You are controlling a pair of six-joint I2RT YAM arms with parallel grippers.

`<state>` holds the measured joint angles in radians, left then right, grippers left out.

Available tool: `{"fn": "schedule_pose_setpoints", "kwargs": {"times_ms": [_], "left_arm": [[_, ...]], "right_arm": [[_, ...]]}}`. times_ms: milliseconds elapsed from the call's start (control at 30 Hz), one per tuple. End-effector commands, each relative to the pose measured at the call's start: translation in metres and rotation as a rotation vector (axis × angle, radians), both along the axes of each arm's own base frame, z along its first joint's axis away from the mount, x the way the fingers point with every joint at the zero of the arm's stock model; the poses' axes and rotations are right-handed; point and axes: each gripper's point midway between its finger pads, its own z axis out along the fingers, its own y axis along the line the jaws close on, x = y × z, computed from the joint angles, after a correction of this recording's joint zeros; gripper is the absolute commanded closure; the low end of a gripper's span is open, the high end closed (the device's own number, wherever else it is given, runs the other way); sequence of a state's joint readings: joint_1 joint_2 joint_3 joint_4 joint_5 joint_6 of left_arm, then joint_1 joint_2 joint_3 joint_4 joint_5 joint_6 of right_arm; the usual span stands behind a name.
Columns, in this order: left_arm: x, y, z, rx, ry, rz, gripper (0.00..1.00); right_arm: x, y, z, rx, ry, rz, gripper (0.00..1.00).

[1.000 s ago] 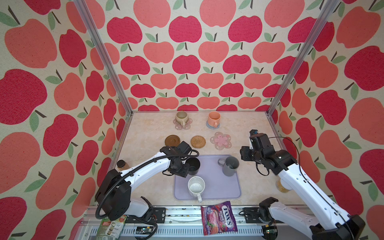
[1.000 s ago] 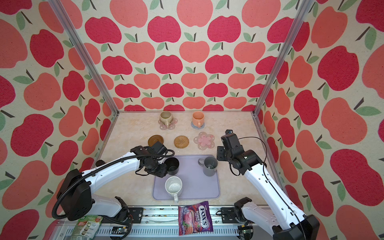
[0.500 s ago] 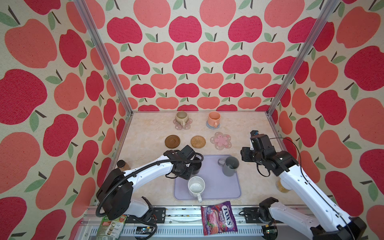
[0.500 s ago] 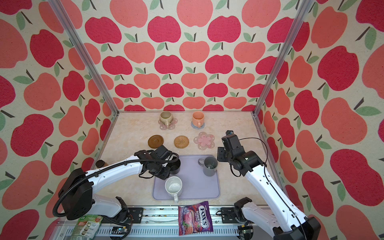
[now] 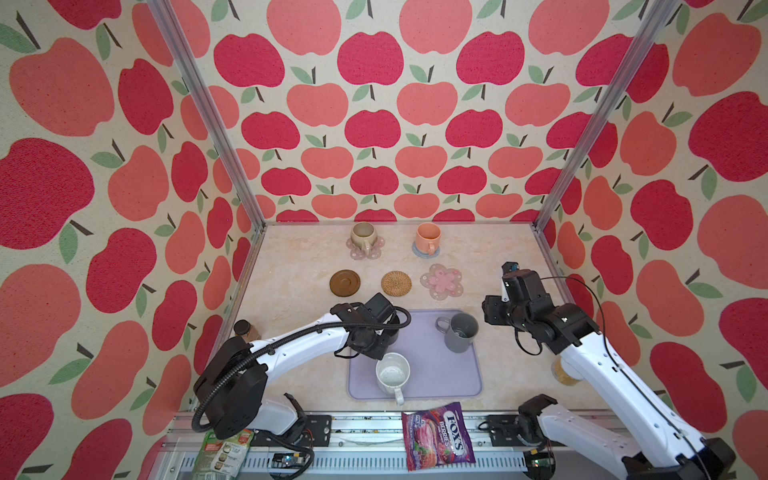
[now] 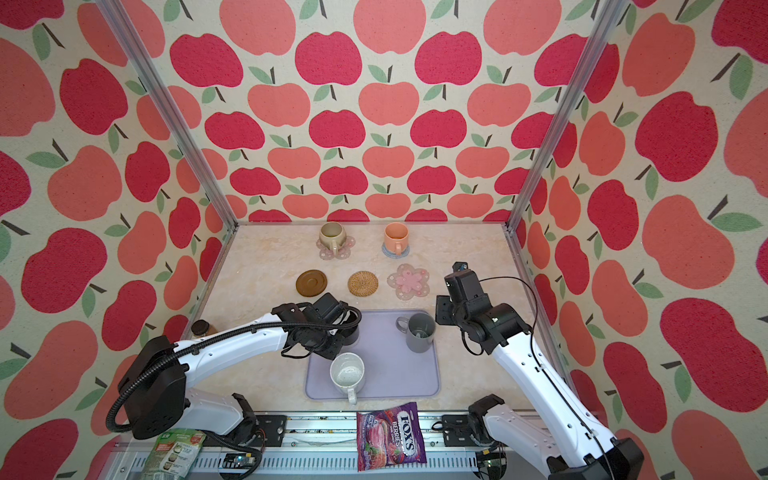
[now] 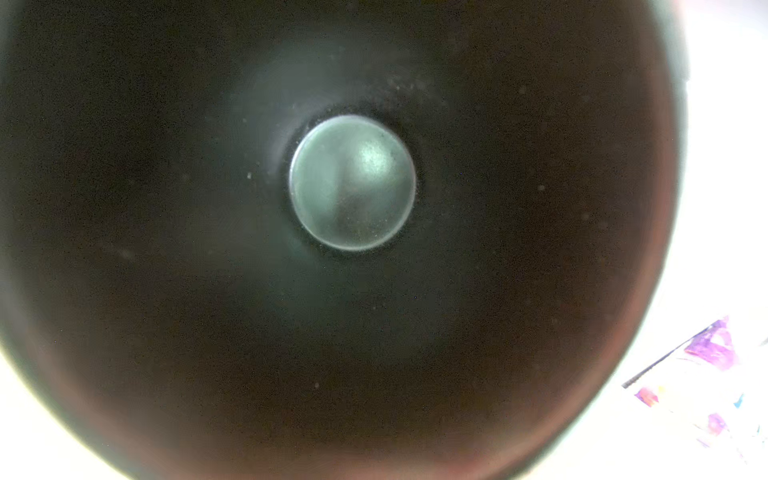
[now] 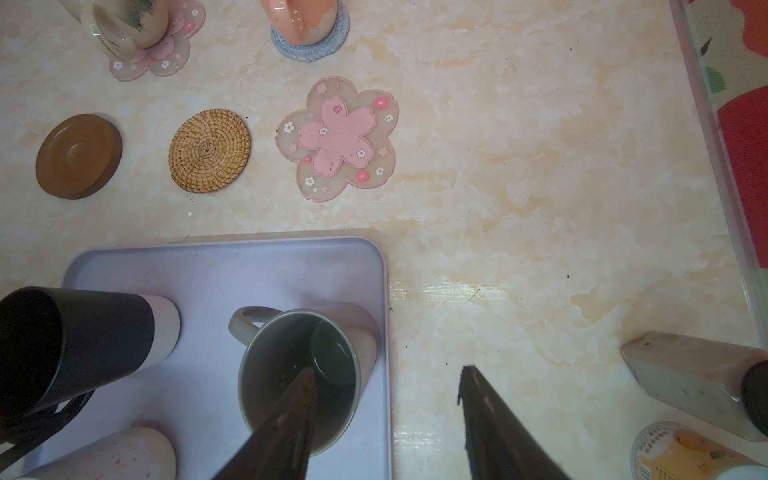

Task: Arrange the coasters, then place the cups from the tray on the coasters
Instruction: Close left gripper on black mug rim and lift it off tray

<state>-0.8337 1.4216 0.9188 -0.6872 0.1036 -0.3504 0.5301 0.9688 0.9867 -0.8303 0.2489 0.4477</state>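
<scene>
Lavender tray (image 5: 436, 374) lay on the counter (image 5: 291, 299) with three mugs on it. Black mug (image 5: 394, 331) stood at the tray's far left corner, mostly hidden under the left tool (image 5: 377, 332), which sat right over its mouth. The left wrist view looked straight down into that mug; no fingers showed there. Could not tell whether the left tool was clenched or released, nor whether it touched the rim.

Grey mug (image 5: 459, 332) stood upright at the tray's far right corner, handle pointing toward the black mug. Speckled white mug (image 5: 392, 372) stood by the tray's near edge, handle reaching toward that edge.

Right tool (image 8: 388, 372) was released and grasped nothing, jaws well apart. In the right wrist view one finger (image 8: 291, 415) lay across the grey mug's mouth, the other over bare counter just off the tray's right rim. Could not tell whether the first finger was inside the mug or above it.

Beyond the tray's far edge lay a row of three empty coasters, apart from one another: dark brown disc (image 5: 344, 283), rattan coaster (image 5: 396, 284), empty flower coaster (image 5: 441, 281). Farther beyond the tray, the beige mug (image 5: 362, 235) stood on the far flower coaster (image 5: 354, 253) and the orange mug (image 5: 428, 237) on the grey-blue coaster (image 5: 417, 252).

Candy bag (image 5: 438, 434) lay just off the tray's near edge.
</scene>
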Motion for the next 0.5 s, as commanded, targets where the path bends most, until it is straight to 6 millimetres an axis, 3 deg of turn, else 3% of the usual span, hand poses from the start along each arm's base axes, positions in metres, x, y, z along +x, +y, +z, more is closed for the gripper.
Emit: {"fn": "schedule_pose_setpoints", "kwargs": {"times_ms": [0, 133, 467], "left_arm": [[0.004, 0.001, -0.004, 0.017, -0.011, 0.019, 0.89], [0.005, 0.002, -0.005, 0.031, -0.011, 0.021, 1.0], [0.013, 0.007, 0.005, 0.048, -0.054, 0.06, 1.0]], "right_arm": [[-0.006, -0.004, -0.004, -0.005, 0.014, 0.0, 0.42], [-0.006, -0.004, -0.006, -0.004, 0.007, 0.004, 0.42], [-0.002, -0.003, -0.013, -0.001, 0.007, 0.011, 0.42]]}}
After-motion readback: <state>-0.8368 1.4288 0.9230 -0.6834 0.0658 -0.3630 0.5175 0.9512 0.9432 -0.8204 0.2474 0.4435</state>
